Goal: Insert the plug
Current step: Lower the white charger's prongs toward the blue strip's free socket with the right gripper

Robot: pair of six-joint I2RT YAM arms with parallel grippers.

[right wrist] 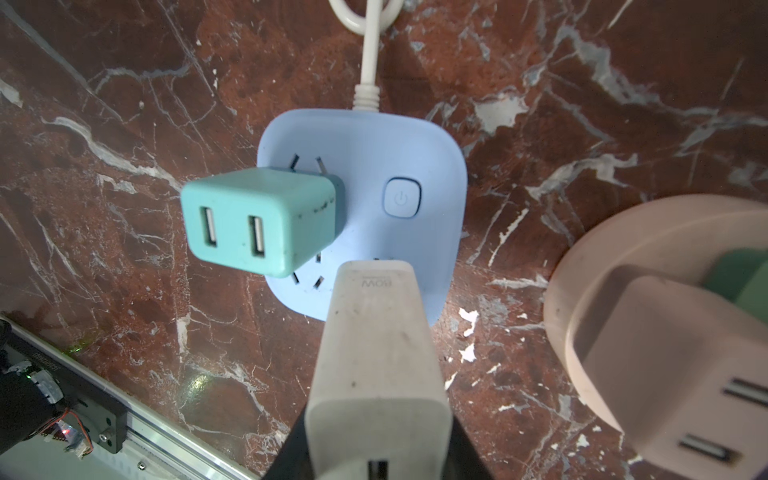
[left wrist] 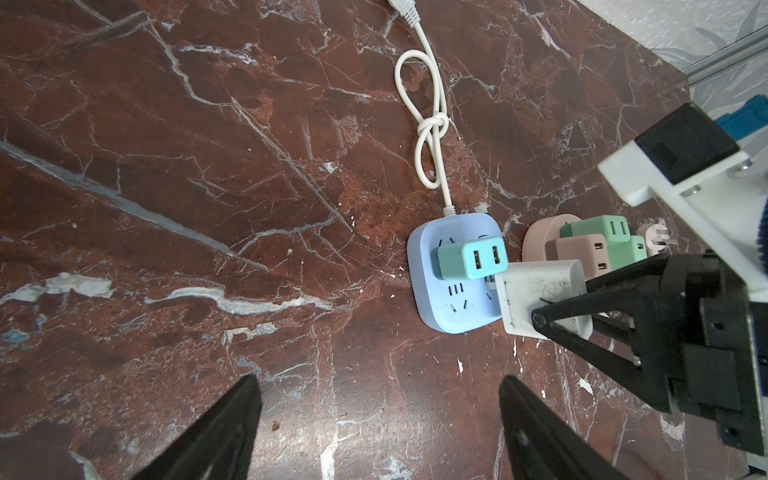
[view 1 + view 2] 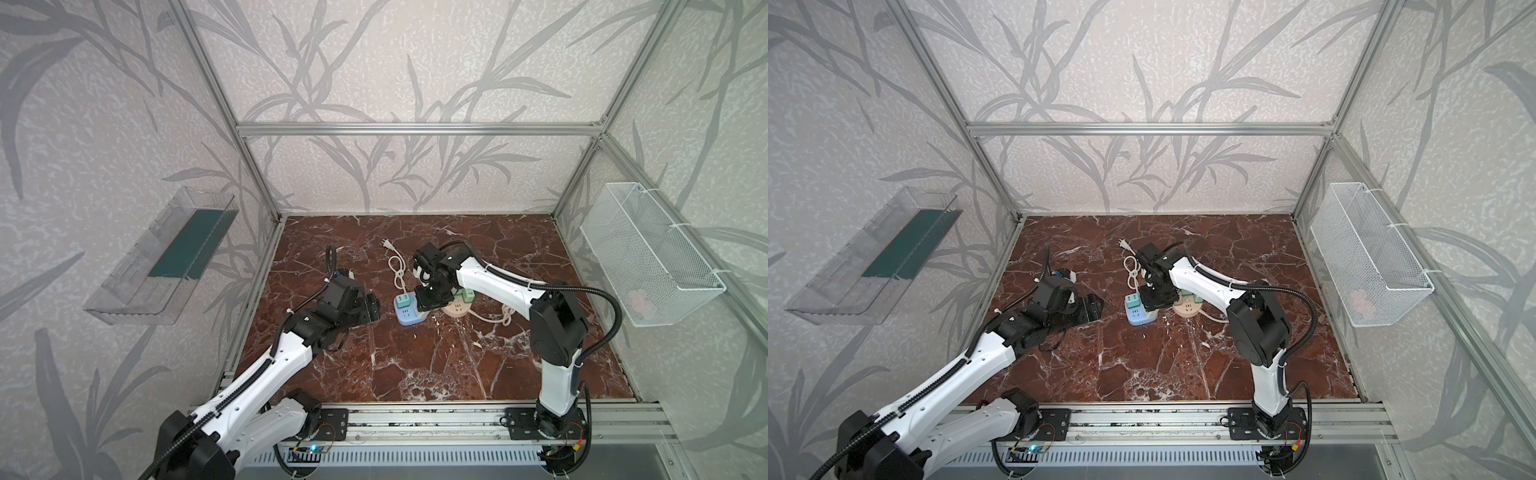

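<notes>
Red-brown marble tabletop (image 2: 208, 166), blue socket block (image 2: 440, 309) beside pink round socket block (image 2: 540, 232), knotted white cord (image 2: 432, 124)

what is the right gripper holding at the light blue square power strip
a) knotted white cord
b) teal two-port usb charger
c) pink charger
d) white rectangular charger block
d, the right gripper is shut on the white rectangular charger block, whose front end sits at the edge of the light blue square power strip.
</notes>
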